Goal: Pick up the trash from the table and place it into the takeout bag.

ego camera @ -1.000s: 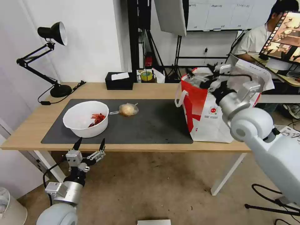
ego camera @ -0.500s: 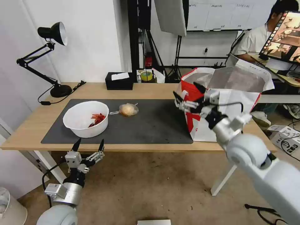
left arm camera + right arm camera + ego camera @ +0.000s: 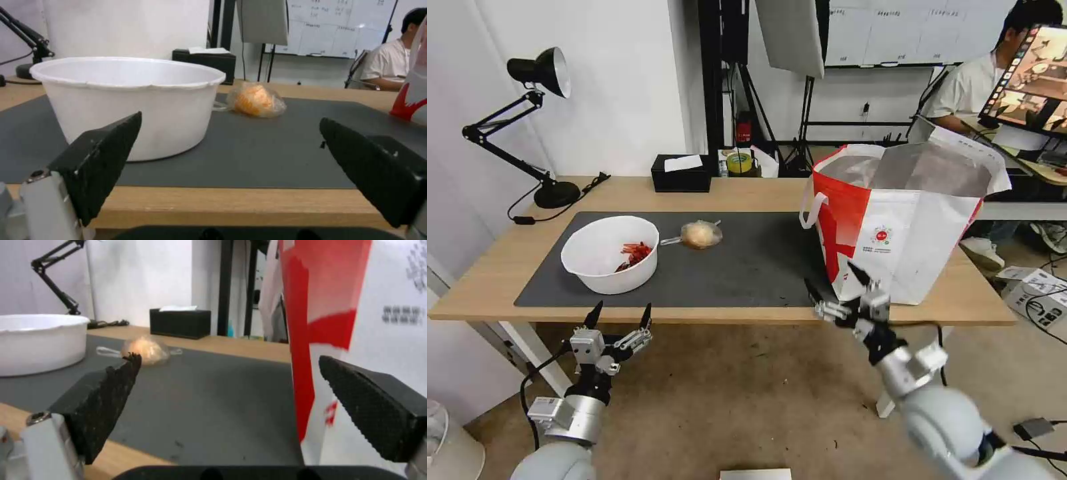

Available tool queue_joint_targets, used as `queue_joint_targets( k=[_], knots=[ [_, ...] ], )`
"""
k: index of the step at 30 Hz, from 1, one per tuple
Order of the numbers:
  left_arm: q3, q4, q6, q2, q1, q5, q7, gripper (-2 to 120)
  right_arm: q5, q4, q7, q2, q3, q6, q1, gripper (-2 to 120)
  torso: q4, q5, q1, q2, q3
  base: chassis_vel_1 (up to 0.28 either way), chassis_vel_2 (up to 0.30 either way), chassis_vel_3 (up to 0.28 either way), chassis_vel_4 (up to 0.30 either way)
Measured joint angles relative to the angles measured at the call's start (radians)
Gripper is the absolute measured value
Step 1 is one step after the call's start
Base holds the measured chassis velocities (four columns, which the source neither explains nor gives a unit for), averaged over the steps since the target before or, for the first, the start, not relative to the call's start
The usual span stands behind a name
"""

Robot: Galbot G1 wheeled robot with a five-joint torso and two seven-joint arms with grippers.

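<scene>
A white round bowl [image 3: 610,253] with red crayfish shells [image 3: 634,254] sits on the left of the dark mat [image 3: 747,267]. The bagged tan bun [image 3: 699,234] lies mid-mat, also in the wrist views [image 3: 255,101] [image 3: 144,349]. The white-and-red takeout bag [image 3: 900,220] stands open at the table's right end [image 3: 356,323]. My left gripper [image 3: 619,313] is held open just above table height at the front edge, in front of the bowl [image 3: 129,100]. My right gripper [image 3: 835,288] is open and empty at the front edge beside the bag's lower left corner.
A black tissue box [image 3: 680,173] and a black desk lamp [image 3: 537,120] stand at the back of the light-wood table [image 3: 487,280]. A roll of tape [image 3: 738,161] sits behind the table. A person sits at a desk at the far right.
My right arm has come down from above the takeout bag to the table's front edge, gripper open and empty. The left gripper has barely moved.
</scene>
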Motion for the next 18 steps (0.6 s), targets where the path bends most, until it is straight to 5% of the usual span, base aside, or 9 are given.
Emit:
queue_joint_targets(
  k=[18],
  knots=[
    [-0.002, 0.003, -0.012, -0.021, 0.02, 0.015, 0.005, 100, -0.016, -0.025, -0.004, 0.037, 0.003, 0.025, -0.065, 100, 0.0001, 0.0001, 0.0, 0.0, 0.0, 0.0, 0.0, 0.0, 0.0]
  ],
)
